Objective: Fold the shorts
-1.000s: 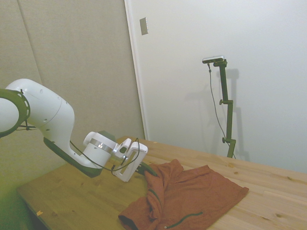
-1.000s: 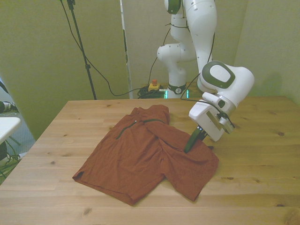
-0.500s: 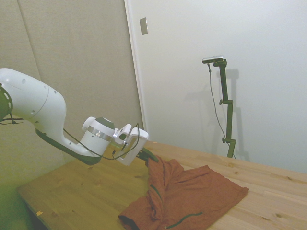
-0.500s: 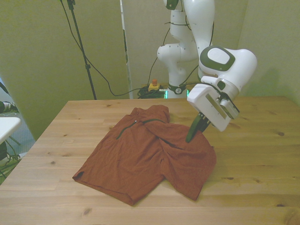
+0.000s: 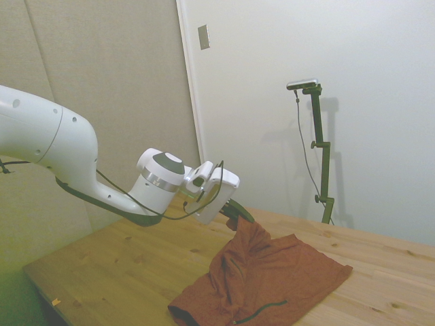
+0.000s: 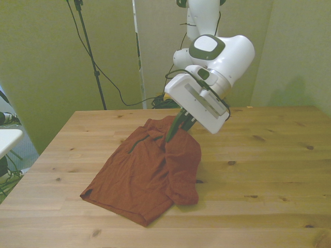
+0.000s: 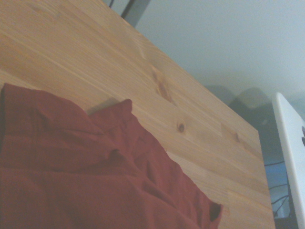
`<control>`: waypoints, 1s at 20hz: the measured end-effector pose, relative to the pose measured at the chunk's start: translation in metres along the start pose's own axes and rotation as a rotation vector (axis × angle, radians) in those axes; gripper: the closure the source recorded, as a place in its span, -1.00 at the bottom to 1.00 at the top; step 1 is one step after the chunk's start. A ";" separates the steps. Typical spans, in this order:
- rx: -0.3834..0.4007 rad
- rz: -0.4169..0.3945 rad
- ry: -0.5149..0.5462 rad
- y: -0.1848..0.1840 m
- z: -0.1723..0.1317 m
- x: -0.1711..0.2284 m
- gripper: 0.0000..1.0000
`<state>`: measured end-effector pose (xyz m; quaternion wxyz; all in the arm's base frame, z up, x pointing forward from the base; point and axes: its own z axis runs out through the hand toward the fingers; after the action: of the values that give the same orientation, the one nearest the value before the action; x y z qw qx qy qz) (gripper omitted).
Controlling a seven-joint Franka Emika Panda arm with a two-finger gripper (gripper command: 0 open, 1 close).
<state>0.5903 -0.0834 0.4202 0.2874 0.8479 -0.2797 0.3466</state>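
Pincer [image 6: 176,126] clamped on shorts [image 6: 145,175], fold hanging below

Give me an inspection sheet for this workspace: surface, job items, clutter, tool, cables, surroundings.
Surface: wooden table, bare apart from the garment.
Job's things: shorts, rust-red, mostly flat; one edge lifted off the table and drawn over the rest.
Clutter: nothing seen.
Grippers: tool above the table, shut on the shorts' raised edge.
Cables: dark cable looped at the wrist; more cables hanging behind the table.
Surroundings: plain walls, a wall plate, a small red and yellow object beside the robot's base behind.
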 end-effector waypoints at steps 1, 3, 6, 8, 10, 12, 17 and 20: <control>-0.004 0.008 -0.005 0.007 0.005 0.003 1.00; -0.013 0.028 -0.015 0.020 0.013 0.011 1.00; -0.028 0.080 -0.045 0.042 0.029 0.027 1.00; -0.043 0.109 -0.072 0.062 0.048 0.038 1.00; -0.059 0.128 -0.100 0.080 0.074 0.043 1.00; -0.068 0.147 -0.141 0.092 0.103 0.039 -1.00; -0.080 0.231 -0.246 0.105 0.149 0.036 -1.00; -0.078 0.319 -0.329 0.133 0.169 0.044 -1.00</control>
<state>0.5996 -0.3012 0.3917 0.2121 0.8262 -0.4666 0.2338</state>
